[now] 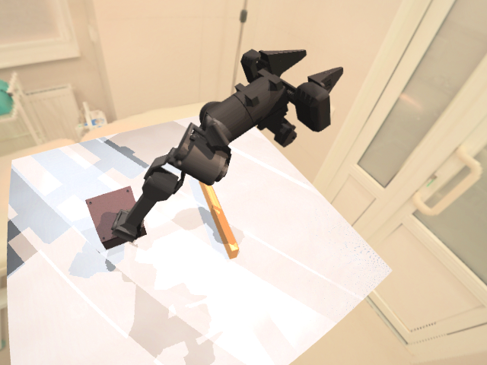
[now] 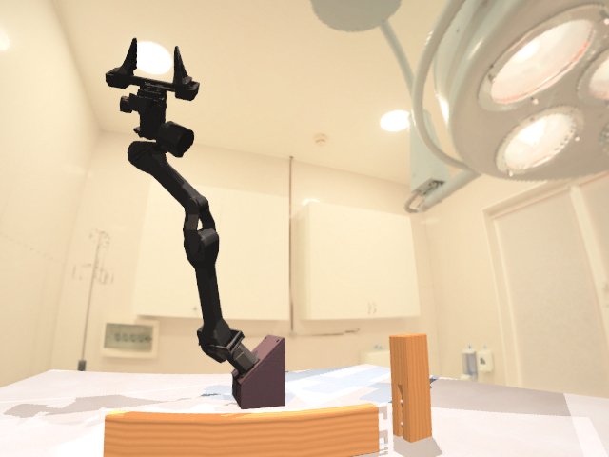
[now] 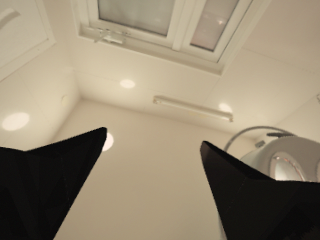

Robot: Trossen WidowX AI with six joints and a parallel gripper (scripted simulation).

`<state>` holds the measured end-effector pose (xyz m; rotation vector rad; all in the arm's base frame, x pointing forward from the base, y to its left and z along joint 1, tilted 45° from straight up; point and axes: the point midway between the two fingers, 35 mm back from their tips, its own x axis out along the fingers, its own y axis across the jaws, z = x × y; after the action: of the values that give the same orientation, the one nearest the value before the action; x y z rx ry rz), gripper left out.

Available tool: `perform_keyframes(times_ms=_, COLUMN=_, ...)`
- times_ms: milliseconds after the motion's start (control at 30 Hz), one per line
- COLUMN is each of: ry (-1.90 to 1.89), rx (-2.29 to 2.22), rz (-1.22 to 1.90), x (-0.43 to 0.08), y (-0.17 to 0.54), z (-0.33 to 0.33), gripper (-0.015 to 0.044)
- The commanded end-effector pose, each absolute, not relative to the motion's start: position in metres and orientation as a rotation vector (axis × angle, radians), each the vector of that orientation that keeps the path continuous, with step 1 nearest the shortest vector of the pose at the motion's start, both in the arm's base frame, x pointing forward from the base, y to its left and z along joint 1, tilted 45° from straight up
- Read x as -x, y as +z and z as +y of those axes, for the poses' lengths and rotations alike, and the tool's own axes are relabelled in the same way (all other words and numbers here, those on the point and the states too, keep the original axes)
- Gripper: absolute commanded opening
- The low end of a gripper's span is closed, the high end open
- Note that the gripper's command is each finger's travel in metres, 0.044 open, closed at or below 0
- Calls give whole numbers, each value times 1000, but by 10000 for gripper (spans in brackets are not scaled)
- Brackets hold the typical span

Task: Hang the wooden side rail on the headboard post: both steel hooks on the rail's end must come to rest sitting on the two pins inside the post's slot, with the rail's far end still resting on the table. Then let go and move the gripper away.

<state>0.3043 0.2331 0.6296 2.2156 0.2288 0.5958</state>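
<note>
My gripper (image 1: 323,60) (image 2: 155,43) (image 3: 155,139) is open and empty, raised high above the table with its fingers pointing up. The wooden side rail (image 1: 224,226) (image 2: 236,435) lies along the table, far below the gripper; in the top view its upper end is hidden behind the arm. Pale steel hooks (image 2: 385,432) show at the rail's right end in the exterior view. The headboard post (image 2: 418,388) stands upright to their right, its slot facing left with two small pins visible. A gap shows between hooks and post. The post is hidden in the top view.
The arm's dark wedge-shaped base (image 1: 112,204) (image 2: 267,384) stands on the table (image 1: 78,314) (image 2: 29,393), behind the rail in the exterior view. The arm leans up from it and crosses over the rail's upper end in the top view. The wrist view shows only ceiling and walls beyond the fingers.
</note>
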Motion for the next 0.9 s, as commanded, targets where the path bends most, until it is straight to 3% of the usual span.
perform_keyframes(times_ms=0, ry=601, rx=-2216, rz=230, x=-303, y=631, z=233, gripper=426)
perform_keyframes(times_ms=867, ry=1305, rx=-2461, rz=411, x=-127, y=729, z=170, gripper=440)
